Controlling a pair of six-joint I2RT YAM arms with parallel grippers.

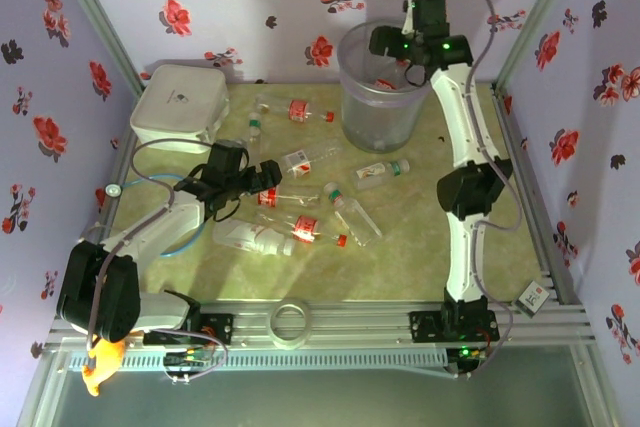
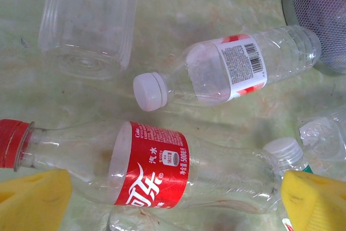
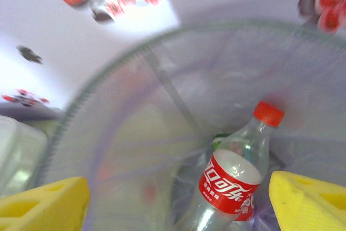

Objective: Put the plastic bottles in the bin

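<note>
While the right gripper (image 3: pixel 178 204) hangs parted over the bin (image 1: pixel 375 122), where one red-capped bottle (image 3: pixel 230 187) lies, the left gripper (image 2: pixel 174 201), spread wide, hovers well apart from the bin over a cola bottle (image 2: pixel 151 171) lying lengthwise from pad to pad.

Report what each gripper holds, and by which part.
Nothing is held. Left gripper open over a bottle on the table; right gripper open above the bin, another bottle loose inside.
</note>
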